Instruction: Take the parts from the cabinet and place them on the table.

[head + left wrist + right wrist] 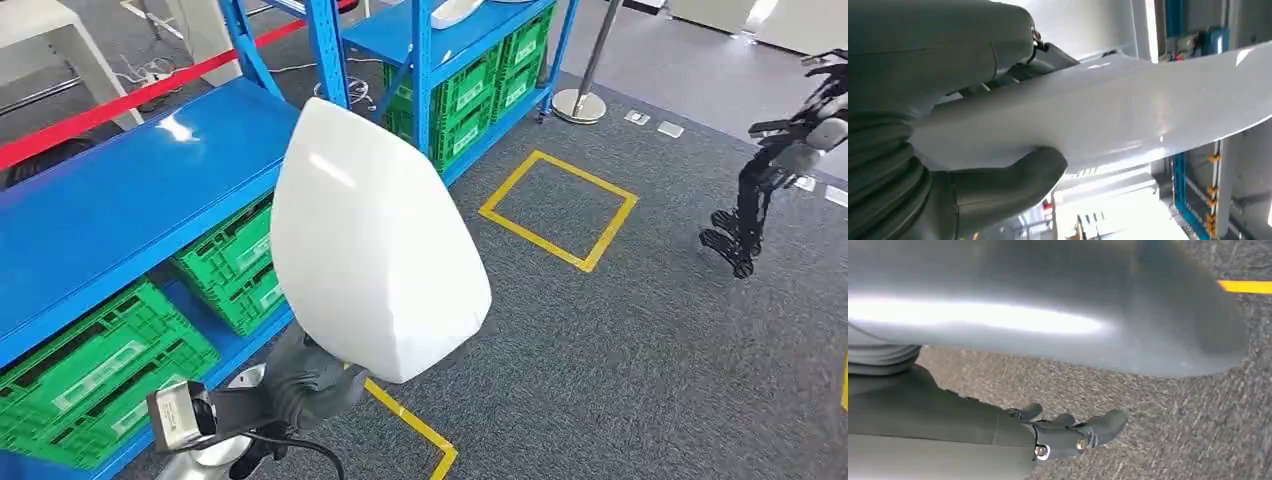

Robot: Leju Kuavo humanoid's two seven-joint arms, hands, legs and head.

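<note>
A large white curved shell part (375, 240) is held up in front of me over the grey carpet. My left hand (310, 385) grips it at its lower edge, next to the blue rack. In the left wrist view the thick thumb (1008, 180) presses on one face of the white part (1128, 115) and the fingers lie on the other. My right hand (1068, 432) hangs over the carpet with its dark fingers loosely bent, apart from the thumb, and nothing in them.
A blue shelving rack (130, 190) with green crates (100, 380) runs along the left. Yellow tape marks a square (558, 210) on the carpet. A stanchion base (580, 105) stands behind it. A dark jointed mechanism (760, 190) hangs at the right edge.
</note>
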